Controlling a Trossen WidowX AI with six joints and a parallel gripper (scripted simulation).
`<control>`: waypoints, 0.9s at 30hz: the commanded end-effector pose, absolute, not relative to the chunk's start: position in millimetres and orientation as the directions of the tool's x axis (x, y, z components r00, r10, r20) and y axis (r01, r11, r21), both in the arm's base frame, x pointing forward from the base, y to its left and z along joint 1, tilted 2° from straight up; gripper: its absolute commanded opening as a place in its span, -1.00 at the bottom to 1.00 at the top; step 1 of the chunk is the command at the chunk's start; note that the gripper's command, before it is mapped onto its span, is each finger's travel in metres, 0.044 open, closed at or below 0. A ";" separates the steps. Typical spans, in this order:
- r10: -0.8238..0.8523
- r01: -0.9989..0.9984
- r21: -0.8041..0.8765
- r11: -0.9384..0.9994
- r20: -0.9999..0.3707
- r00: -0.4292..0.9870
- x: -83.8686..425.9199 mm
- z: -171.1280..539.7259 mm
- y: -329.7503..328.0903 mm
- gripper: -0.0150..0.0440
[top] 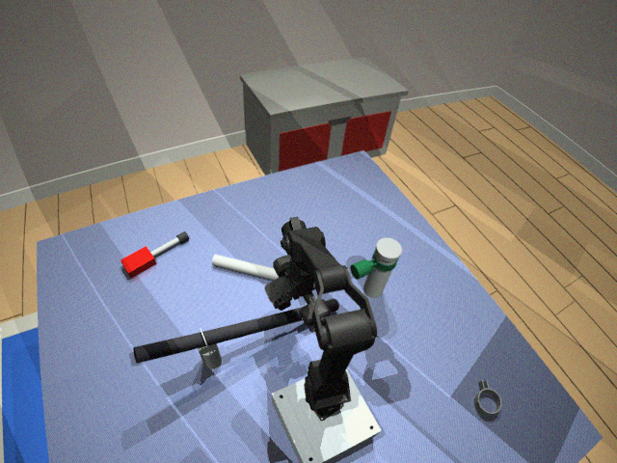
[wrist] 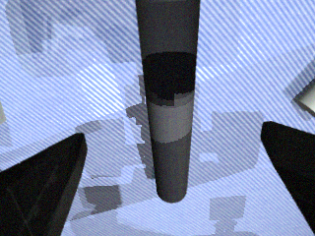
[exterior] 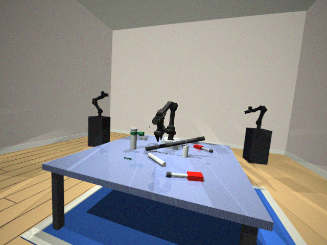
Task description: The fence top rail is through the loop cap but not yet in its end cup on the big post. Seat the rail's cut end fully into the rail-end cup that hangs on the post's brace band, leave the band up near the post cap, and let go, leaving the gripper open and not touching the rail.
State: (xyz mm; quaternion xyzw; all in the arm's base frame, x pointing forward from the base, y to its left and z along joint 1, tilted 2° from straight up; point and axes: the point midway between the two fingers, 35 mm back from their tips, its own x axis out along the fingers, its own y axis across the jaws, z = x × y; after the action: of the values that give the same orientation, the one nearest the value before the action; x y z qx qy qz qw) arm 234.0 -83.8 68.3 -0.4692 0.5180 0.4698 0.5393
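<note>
Pincer (wrist: 172, 147) spread wide w/ nothing in it, straddling the rail (top: 219, 335) near its cut end, mid-tabletop (top: 423, 258). Cup (top: 362, 269) sits apart on the post (top: 381, 269). Risks: off-centre pinch tilts rail, misses cup, or shoves the band down.

Grey walls, plank wood floor (top: 523, 164), grey cabinet (top: 318, 117) with red doors, blue mat (exterior: 147, 221) under table.
</note>
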 end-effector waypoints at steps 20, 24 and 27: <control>0.018 -0.994 -0.016 0.110 -1.000 0.018 234.9 30.5 -83.9 1.00; 0.018 -0.994 -0.016 0.110 -1.000 0.018 235.3 23.8 -83.9 1.00; 0.018 -0.994 -0.016 0.110 -1.000 0.018 235.5 18.8 -83.8 1.00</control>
State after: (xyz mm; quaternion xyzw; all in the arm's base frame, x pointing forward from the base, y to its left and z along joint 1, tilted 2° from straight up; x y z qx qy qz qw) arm 237.7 -84.2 27.4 -0.4729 0.5156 0.4683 0.5397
